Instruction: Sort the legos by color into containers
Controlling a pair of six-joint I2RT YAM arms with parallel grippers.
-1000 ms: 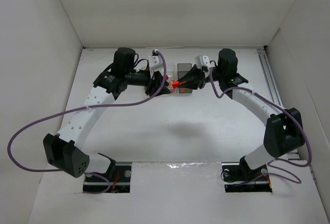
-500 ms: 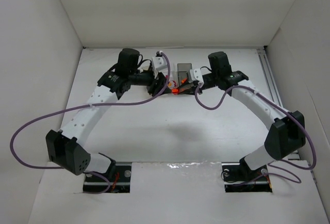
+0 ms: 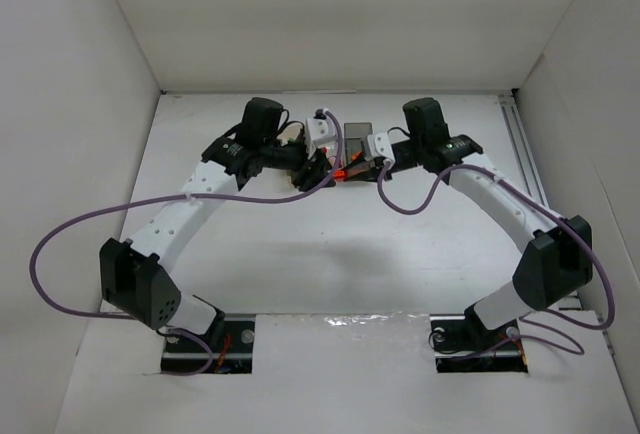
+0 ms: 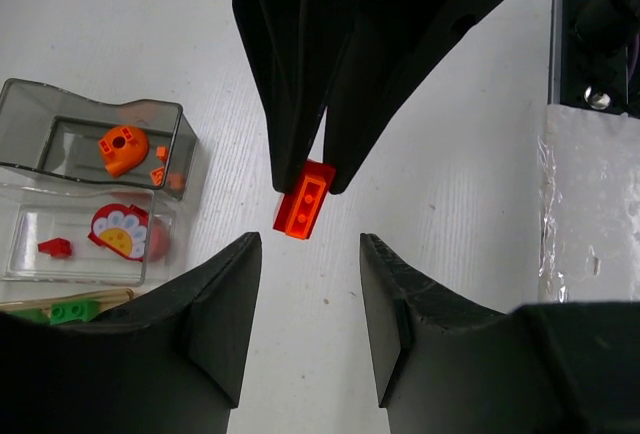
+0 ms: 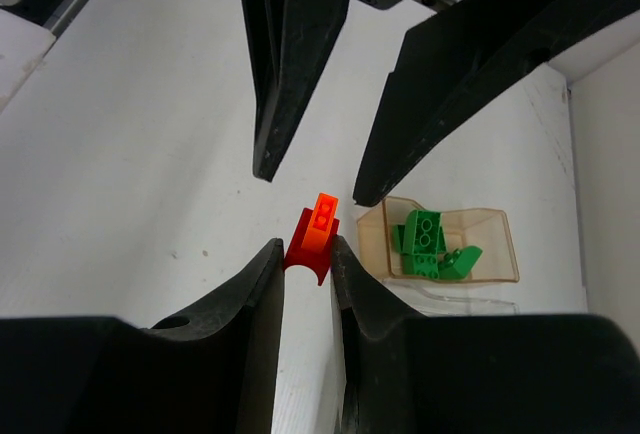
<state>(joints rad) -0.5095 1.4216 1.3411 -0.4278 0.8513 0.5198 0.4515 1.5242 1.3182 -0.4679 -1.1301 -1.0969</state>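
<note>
Near edge of the bench (image 3: 330, 264): only the two arm bases (image 3: 205, 339). The middle of the bench is bare, so there is plenty of room to back off toward the near edge.

Past the middle, toward the far edge, the grippers meet tip to tip.
- The right gripper (image 5: 308, 251) has its fingers pinched tight on the brick pair (image 5: 316, 236). It looks like an orange brick (image 5: 323, 216) stuck on a red piece (image 5: 303, 254), apparently lifted off the surface.
- The left gripper (image 4: 308, 254) has its fingers parted with nothing in them. They are lined up either side of the pair's free end and not touching it.

Step in hand, by judgement: splitting the stuck pair so each colour goes to its own bin.

Next move: the left fingers advance slightly, close on the orange brick only, then pull or twist it off while the right holds the red piece. Margins are tight, with tiny parts and four fingertips crowded together. The risk is gripping both bricks or popping one loose.

Beyond, by the far edge, three bins are packed in a row:
- grey bin (image 4: 40, 119) with orange legos (image 4: 122, 147)
- clear bin (image 4: 90, 272) with red legos (image 4: 55, 247)
- tan bin (image 5: 500, 246) with green legos (image 5: 430, 244)

The bins sit well below the fingers, so a sideways swing would clear the rims. Enclosure walls (image 3: 70, 104) hem the left, right and far edges, and a rail (image 3: 522, 154) runs along the right edge.
</note>
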